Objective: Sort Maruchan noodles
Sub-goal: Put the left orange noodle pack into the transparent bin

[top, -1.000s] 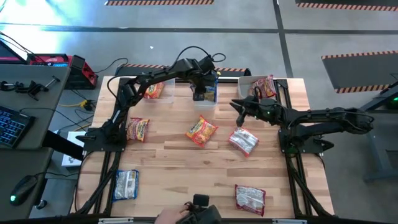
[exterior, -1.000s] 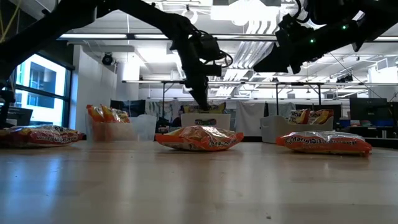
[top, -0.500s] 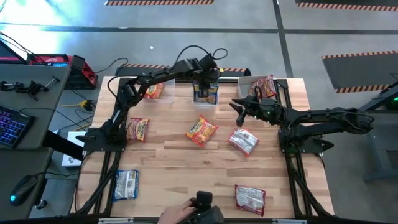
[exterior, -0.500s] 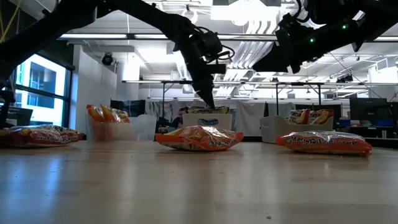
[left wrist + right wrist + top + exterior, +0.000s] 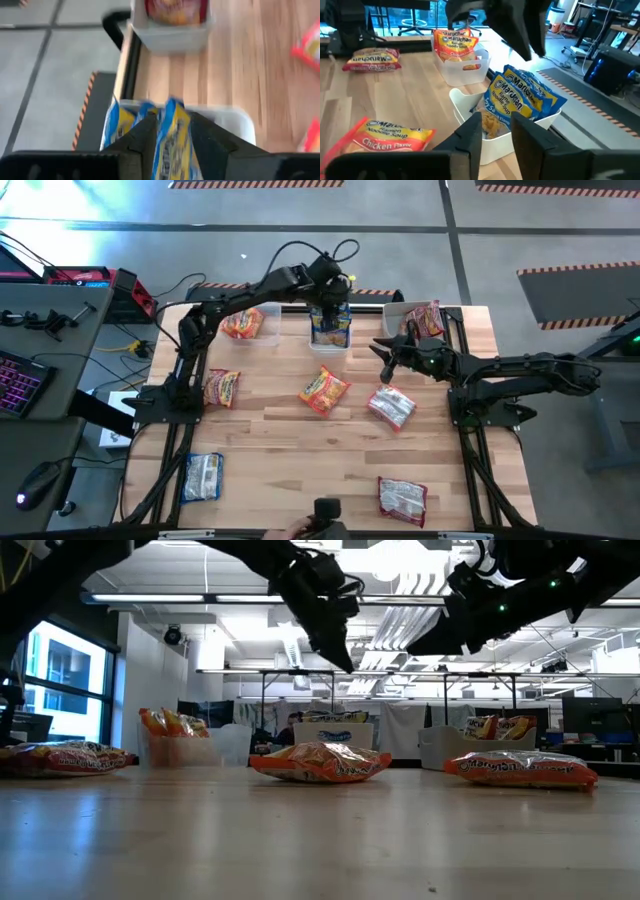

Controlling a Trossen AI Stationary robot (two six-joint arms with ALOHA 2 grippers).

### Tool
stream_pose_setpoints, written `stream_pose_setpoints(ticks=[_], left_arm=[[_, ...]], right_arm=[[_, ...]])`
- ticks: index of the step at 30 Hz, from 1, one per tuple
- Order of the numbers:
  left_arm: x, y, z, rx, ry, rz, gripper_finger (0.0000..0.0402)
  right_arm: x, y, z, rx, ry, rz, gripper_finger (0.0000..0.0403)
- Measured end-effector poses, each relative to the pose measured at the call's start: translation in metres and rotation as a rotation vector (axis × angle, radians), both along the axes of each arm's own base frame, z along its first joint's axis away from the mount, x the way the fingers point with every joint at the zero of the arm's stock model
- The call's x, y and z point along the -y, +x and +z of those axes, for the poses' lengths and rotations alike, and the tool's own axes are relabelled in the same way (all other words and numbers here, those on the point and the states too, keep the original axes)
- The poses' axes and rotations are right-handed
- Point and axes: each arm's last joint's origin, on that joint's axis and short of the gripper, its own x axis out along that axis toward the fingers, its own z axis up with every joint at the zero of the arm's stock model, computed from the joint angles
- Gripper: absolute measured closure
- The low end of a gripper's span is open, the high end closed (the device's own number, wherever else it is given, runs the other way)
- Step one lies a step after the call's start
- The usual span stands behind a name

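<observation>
My left gripper (image 5: 332, 305) is open and empty. It hangs above the middle clear bin (image 5: 330, 338) at the table's far edge, where blue-and-yellow Maruchan packets (image 5: 175, 135) stand on edge. It also shows in the low view (image 5: 338, 658). My right gripper (image 5: 381, 352) is open and empty. It hovers over the table to the right of that bin, near a pink-and-white packet (image 5: 392, 406). An orange packet (image 5: 325, 390) lies flat at mid-table.
A left bin (image 5: 245, 327) holds orange packets and a right bin (image 5: 420, 320) holds red-and-white ones. Loose packets lie at the left (image 5: 222, 387), near left (image 5: 203, 476) and near right (image 5: 402, 500). A person's hand (image 5: 298, 528) shows at the near edge.
My left gripper has risen out of the middle bin and now hangs clear above it. The blue packets stay standing in the bin. The person's hand at the near edge has drawn back.
</observation>
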Motion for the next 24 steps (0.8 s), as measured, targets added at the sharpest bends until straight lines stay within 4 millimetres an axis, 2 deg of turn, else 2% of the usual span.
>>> stream_pose_setpoints(ticks=[5, 8, 13, 17, 24], left_arm=[[0.018, 0.005, -0.021, 0.11, 0.011, 0.005, 0.0341], [0.037, -0.003, -0.029, 0.217, 0.029, 0.003, 0.0357], [0.074, -0.035, -0.047, 0.401, 0.023, 0.019, 0.0362], [0.106, -0.067, -0.062, 0.527, 0.0, 0.024, 0.0362], [0.153, -0.105, -0.089, 0.596, -0.024, -0.005, 0.0362]], right_arm=[[0.0, 0.001, -0.002, -0.023, -0.021, 0.006, 0.0362], [0.0, 0.002, -0.005, -0.045, -0.03, 0.012, 0.0396], [0.0, 0.005, -0.005, -0.032, -0.035, 0.068, 0.0386], [-0.001, 0.007, -0.003, -0.008, -0.046, 0.117, 0.0395], [-0.001, 0.009, -0.002, 0.028, -0.026, 0.143, 0.0399]])
